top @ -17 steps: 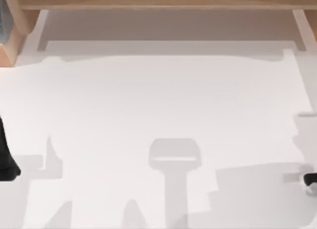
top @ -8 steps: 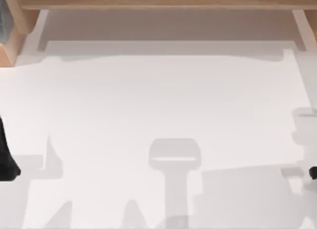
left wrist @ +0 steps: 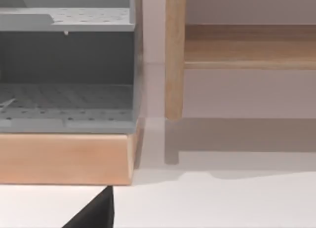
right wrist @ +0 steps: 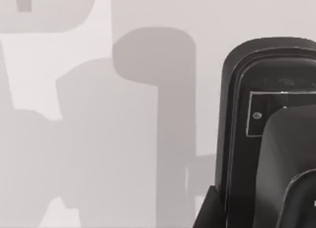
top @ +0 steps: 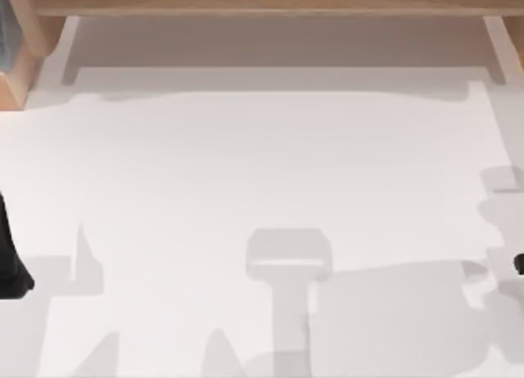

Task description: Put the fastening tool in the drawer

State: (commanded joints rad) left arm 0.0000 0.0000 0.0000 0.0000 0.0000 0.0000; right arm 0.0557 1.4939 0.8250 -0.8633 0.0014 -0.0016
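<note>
1. While the white table (top: 262, 190) lies under soft grey shadows, the left arm (top: 10, 263) sits at the top view's left edge and the right arm (top: 518, 264) at its right edge.
2. Whether either claw is open or closed, or holds anything, cannot be told.
3. Ahead of the left arm stands a grey perforated shelf unit (left wrist: 66, 70) on a wooden base (left wrist: 64, 159), beside a wooden post (left wrist: 174, 55).
4. The fastening tool's place cannot be told.
5. The right arm's black housing (right wrist: 269, 139) hangs above the table.
</note>
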